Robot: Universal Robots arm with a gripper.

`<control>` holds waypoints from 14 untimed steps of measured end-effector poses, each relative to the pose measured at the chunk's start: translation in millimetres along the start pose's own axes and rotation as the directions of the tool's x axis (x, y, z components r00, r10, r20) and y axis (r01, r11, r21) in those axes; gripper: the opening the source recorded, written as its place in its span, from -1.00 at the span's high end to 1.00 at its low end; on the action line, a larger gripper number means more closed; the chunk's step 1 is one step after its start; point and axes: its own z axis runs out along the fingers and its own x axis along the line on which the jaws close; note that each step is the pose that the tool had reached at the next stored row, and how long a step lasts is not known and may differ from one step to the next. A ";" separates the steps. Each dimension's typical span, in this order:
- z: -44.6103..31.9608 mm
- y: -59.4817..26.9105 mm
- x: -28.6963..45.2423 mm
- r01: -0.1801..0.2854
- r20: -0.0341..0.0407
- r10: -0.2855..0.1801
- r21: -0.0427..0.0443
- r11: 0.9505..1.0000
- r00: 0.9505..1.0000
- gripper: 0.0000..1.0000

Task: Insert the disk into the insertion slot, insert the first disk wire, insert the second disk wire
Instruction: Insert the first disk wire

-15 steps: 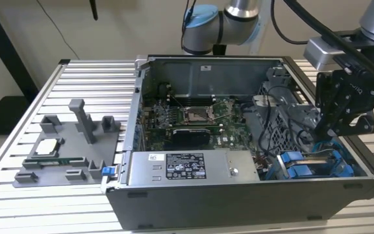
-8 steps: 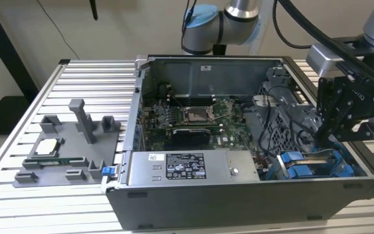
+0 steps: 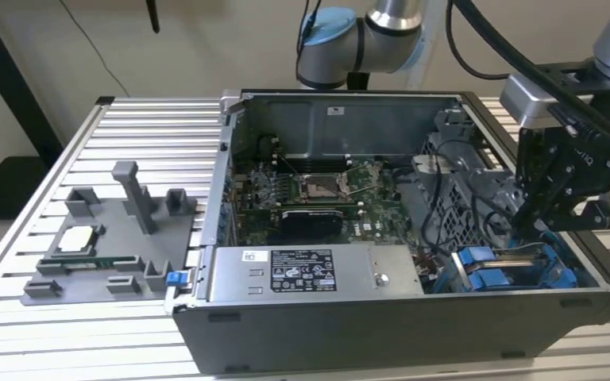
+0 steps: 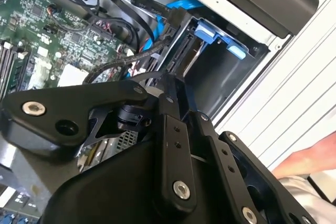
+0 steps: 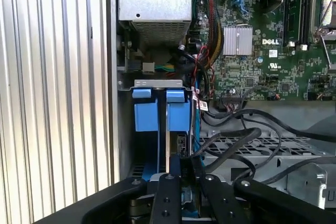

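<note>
The disk point(image 5: 167, 145) stands on edge in the insertion slot point(image 3: 501, 270), at the case's front corner on the exterior view's right. Bright blue carrier tabs point(image 5: 146, 111) frame it, and those blue tabs point(image 4: 210, 32) also appear in the second wrist view. My black gripper point(image 3: 523, 226) reaches down into the case just behind the slot. Its fingertips point(image 4: 169, 83) meet at the disk's rear edge, beside a black wire plug point(image 5: 181, 144) and a blue wire point(image 4: 157, 27). The gripper point(image 5: 175, 162) looks shut. I cannot tell whether it pinches a wire. Black wires point(image 5: 231, 140) loop close by.
The grey power-supply box point(image 3: 305, 274) lies along the case front, with the green motherboard point(image 3: 316, 190) behind it. A grey fixture point(image 3: 104, 246) with small parts sits on the ribbed table point(image 3: 29, 333) at the exterior view's left. A person's hand point(image 4: 310, 163) is near the case.
</note>
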 end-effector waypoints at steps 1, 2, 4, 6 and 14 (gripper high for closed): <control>0.2 -0.6 0.2 0.000 0.001 0.000 -0.002 1.000 1.000 1.00; 0.3 -1.7 0.3 0.000 0.000 0.000 -0.006 1.000 1.000 1.00; 1.0 -4.6 0.3 -0.001 0.000 0.001 -0.016 1.000 1.000 1.00; 1.8 -7.2 0.2 -0.001 0.000 0.001 -0.026 1.000 1.000 1.00; 4.7 -12.4 0.4 -0.003 0.004 0.003 -0.046 0.999 1.000 1.00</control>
